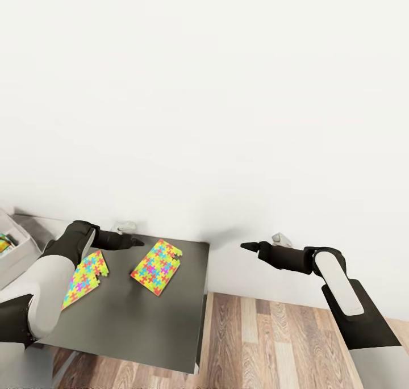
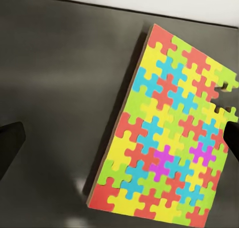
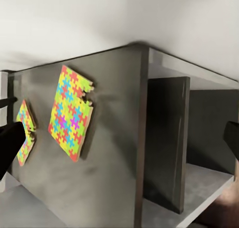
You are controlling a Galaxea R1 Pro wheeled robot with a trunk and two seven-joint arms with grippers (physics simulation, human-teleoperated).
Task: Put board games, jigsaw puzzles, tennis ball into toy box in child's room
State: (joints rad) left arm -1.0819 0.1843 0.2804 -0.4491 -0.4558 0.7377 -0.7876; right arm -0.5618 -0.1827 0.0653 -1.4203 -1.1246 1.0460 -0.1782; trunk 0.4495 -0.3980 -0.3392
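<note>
Two jigsaw puzzles lie flat on the dark grey end of the table (image 1: 142,321). One puzzle (image 1: 156,266) (image 2: 169,133) (image 3: 69,113) is near the middle of that top. The other puzzle (image 1: 85,278) (image 3: 25,133) is partly under my left forearm. My left gripper (image 1: 133,242) (image 2: 119,143) hovers open just above the middle puzzle's left side, holding nothing. My right gripper (image 1: 250,246) (image 3: 119,138) is open and empty, off the table's right end, above the floor. The toy box (image 1: 17,252) sits at the far left, with a green and yellow corner of something inside. The tennis ball is out of view.
A white wall rises right behind the table. Wooden floor (image 1: 272,343) spreads right of and in front of the table. Under the top, a dark side panel (image 3: 167,143) and an open shelf bay are visible.
</note>
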